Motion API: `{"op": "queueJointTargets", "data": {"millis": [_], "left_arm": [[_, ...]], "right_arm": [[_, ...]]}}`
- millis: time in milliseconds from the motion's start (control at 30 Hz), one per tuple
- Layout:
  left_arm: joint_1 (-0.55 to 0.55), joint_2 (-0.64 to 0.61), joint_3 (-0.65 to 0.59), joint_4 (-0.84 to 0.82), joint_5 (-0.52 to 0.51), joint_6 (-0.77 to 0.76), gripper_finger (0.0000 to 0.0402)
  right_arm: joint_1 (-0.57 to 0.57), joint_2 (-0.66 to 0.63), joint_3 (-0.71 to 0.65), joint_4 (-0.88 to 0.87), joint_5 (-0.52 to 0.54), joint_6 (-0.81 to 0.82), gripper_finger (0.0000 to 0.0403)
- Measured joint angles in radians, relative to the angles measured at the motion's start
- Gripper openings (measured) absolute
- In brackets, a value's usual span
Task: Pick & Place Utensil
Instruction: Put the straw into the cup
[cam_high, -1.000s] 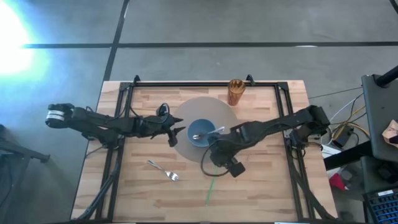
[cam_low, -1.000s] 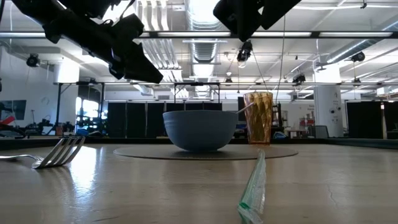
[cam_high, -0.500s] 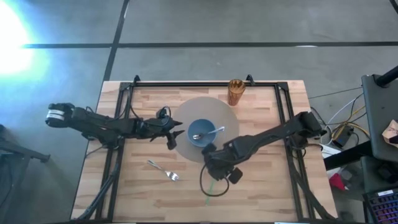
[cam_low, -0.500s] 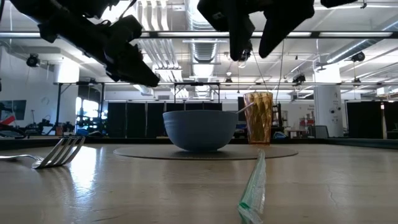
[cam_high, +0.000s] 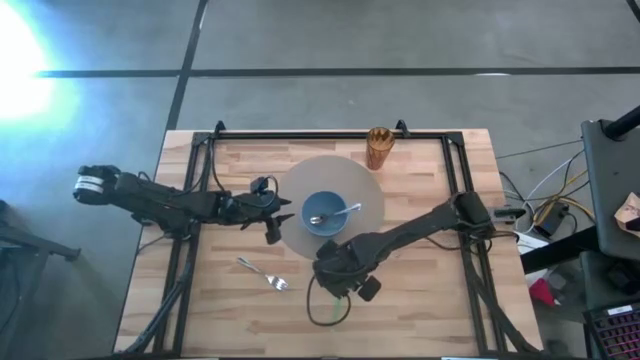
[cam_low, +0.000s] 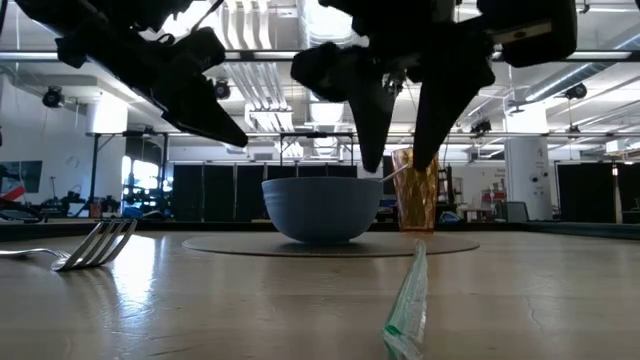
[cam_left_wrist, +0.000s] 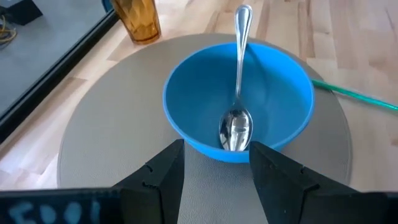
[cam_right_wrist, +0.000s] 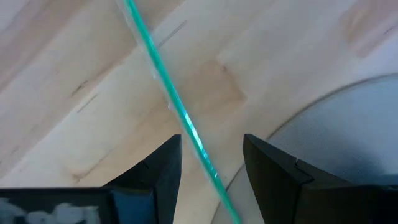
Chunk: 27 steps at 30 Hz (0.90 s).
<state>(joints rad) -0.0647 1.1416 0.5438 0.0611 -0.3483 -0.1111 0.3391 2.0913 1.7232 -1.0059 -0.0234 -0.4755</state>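
A thin green straw (cam_right_wrist: 180, 106) lies flat on the wood near the table's middle front (cam_low: 405, 300). My right gripper (cam_right_wrist: 211, 168) hangs open above it, fingers pointing down on either side of it, clear of the table in the low view (cam_low: 398, 150). A silver spoon (cam_left_wrist: 238, 81) rests with its head in the blue bowl (cam_high: 325, 212) and its handle on the rim. A fork (cam_high: 265, 273) lies on the wood left of the straw. My left gripper (cam_left_wrist: 216, 165) hovers open just left of the bowl (cam_high: 278, 215).
The bowl stands on a round grey mat (cam_high: 368, 195). An amber cup (cam_high: 378, 147) stands at the mat's far edge. A black frame (cam_high: 330, 135) runs along the far and side edges. Bare wood lies near the front and right.
My right gripper has travelled from beside the bowl toward the near edge and somewhat left, dropping lower until it stands over the straw. My left gripper has barely moved. Spoon, fork and straw have kept still.
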Motion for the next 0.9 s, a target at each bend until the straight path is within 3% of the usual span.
{"op": "queueJointTargets", "data": {"millis": [300, 900], "left_arm": [[0.000, -0.003, 0.001, -0.003, 0.000, 0.039, 0.0174], [0.000, -0.034, 0.028, -0.002, 0.000, 0.116, 0.0174]], "right_arm": [[0.013, 0.094, 0.085, -0.063, -0.004, -0.013, 0.0150], [0.027, 0.149, 0.033, -0.031, 0.001, -0.015, 0.0156]]}}
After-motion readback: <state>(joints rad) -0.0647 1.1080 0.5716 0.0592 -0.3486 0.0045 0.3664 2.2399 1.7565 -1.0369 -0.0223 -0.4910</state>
